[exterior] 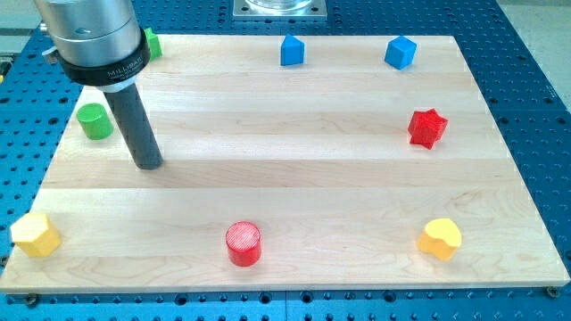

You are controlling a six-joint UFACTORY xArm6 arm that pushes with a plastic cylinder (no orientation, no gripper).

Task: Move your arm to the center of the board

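Board (pixel 294 169) centre well right of my tip (pixel 149 166), green cylinder (pixel 94 121) just left, end effector grasping nothing

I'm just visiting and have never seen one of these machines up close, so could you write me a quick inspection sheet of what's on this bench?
Surface: pale wooden board on a blue perforated table.
Job's things: my tip rests on the board at the view's left, well left of the board's center, just right of the green cylinder.
Clutter: second green block half hidden behind the arm; two blue blocks along the top; red star at the right; red cylinder at the bottom; yellow blocks at bottom left and bottom right.
Jaws: none; the arm ends in a rod.
Cables: nothing seen.
Surroundings: metal base plate at the top edge.
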